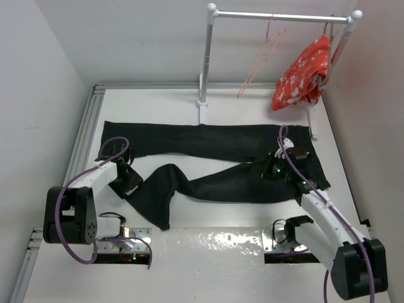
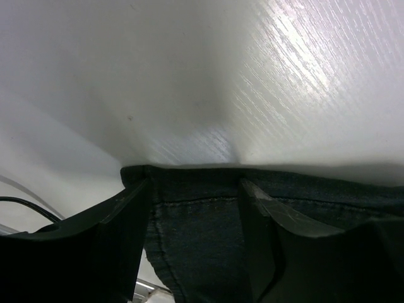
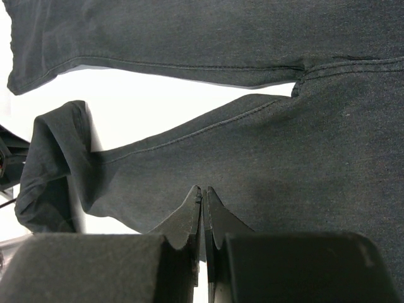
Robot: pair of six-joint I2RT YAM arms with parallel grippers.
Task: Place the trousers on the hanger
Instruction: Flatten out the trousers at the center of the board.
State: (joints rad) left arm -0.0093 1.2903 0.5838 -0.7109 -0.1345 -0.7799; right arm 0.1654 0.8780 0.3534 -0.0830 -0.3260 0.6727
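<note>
The black trousers (image 1: 208, 142) lie spread on the white table, one leg straight along the back and the other bent toward the front left. My left gripper (image 1: 129, 182) is open at the bent leg's end. In the left wrist view the hem (image 2: 196, 221) lies between its two spread fingers (image 2: 196, 183). My right gripper (image 1: 266, 169) is low over the cloth near the crotch. Its fingers (image 3: 202, 189) are shut together, tips above the fabric (image 3: 303, 145). The pale pink hanger (image 1: 262, 53) hangs from the rail, far from both grippers.
A white tubular rail stand (image 1: 205, 63) stands at the back of the table. A red-and-white patterned cloth (image 1: 302, 74) hangs at its right end. White walls close the left, back and right sides. Metal plates hold the arm bases at the near edge.
</note>
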